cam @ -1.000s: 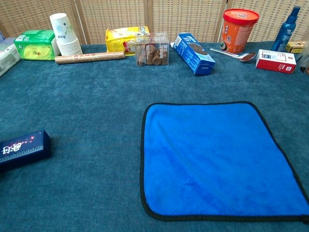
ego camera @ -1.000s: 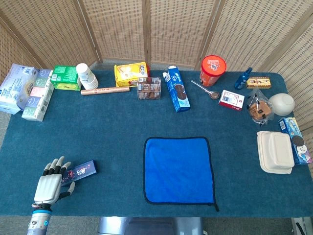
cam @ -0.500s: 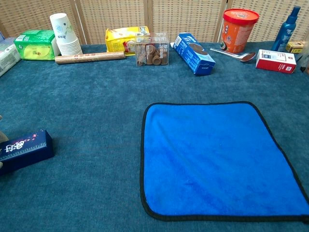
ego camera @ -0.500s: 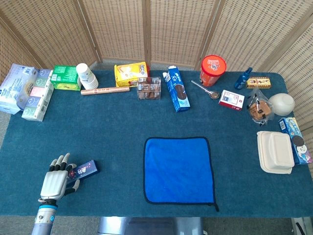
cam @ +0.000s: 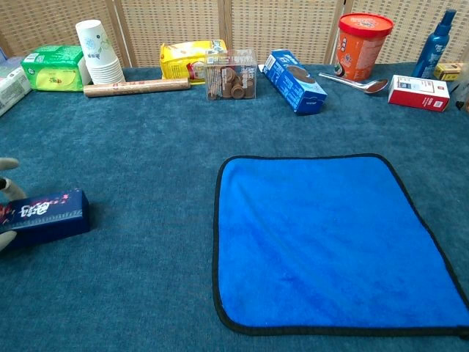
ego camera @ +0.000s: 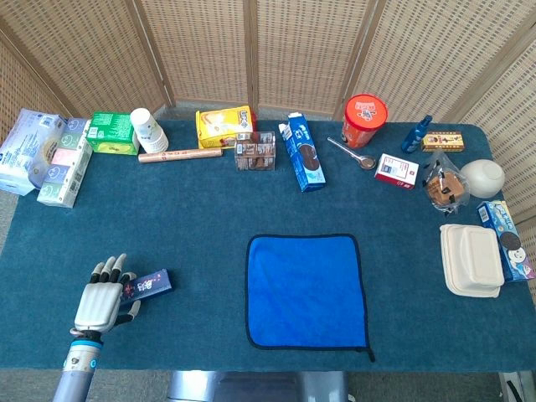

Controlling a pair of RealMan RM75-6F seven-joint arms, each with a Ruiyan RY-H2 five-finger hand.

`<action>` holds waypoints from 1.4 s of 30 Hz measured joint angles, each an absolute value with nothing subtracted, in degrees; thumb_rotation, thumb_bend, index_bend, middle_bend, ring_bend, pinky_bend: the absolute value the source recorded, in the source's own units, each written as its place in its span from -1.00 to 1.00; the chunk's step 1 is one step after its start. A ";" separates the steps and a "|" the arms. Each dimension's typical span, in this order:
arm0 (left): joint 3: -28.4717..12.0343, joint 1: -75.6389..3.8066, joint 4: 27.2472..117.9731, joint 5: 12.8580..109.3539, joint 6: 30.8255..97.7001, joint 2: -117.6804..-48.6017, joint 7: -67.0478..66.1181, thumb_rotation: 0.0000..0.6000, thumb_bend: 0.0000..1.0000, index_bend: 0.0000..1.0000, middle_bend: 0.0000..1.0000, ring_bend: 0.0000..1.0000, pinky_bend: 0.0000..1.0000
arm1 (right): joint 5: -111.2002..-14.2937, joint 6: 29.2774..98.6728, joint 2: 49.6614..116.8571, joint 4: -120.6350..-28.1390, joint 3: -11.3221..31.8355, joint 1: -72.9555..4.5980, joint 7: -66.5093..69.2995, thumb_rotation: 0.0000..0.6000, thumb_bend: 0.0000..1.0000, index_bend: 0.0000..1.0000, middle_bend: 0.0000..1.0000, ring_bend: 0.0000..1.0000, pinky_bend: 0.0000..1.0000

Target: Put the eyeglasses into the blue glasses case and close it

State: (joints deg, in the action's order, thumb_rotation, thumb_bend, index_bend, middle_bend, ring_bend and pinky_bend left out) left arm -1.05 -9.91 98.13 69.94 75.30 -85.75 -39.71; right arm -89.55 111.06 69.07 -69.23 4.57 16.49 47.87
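Observation:
A dark blue rectangular box with printed lettering lies near the table's front left; it may be the glasses case. My left hand grips its left end. In the chest view the box sits at the left edge, with pale fingers showing above and below that end. A bright blue cloth is spread flat at the front centre, with nothing on it. I see no eyeglasses in either view. My right hand appears in neither view.
Along the back edge stand paper cups, a yellow box, a blue carton and an orange tub. Tissue packs lie at the far left. A white clamshell box and a snack box sit at the right edge.
My left hand has moved forward and to the right, carrying the dark blue box with it toward the cloth. Nothing else has moved.

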 measured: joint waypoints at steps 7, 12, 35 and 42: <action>-2.37 -13.92 98.51 72.53 71.90 -83.42 -38.43 0.42 -0.27 -0.22 -1.00 -1.00 -0.87 | -89.69 111.13 69.13 -69.90 4.61 16.54 47.05 0.13 -0.33 -1.00 -0.75 -1.00 -0.72; -3.05 -16.64 96.48 75.20 69.19 -82.58 -34.84 0.50 -0.27 -0.22 -1.00 -1.00 -0.87 | -89.76 111.37 69.00 -70.80 4.68 16.65 46.01 0.13 -0.34 -1.00 -0.75 -1.00 -0.72; -7.64 -29.08 79.00 75.10 58.63 -92.43 -24.75 0.63 -0.28 -0.28 -1.00 -1.00 -0.90 | -90.42 111.47 67.56 -76.16 4.41 16.91 40.52 0.14 -0.34 -1.00 -0.75 -1.00 -0.72; -8.35 -30.67 78.07 73.24 58.03 -93.95 -25.57 0.64 -0.29 -0.75 -1.00 -1.00 -0.91 | -90.29 111.44 67.49 -76.50 4.45 17.04 40.23 0.13 -0.34 -1.00 -0.75 -1.00 -0.72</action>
State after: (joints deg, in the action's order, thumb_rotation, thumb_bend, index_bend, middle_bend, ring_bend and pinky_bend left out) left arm -8.35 -30.67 78.07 73.24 58.03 -93.95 -25.57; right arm -90.29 111.44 67.49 -76.50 4.45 17.04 40.23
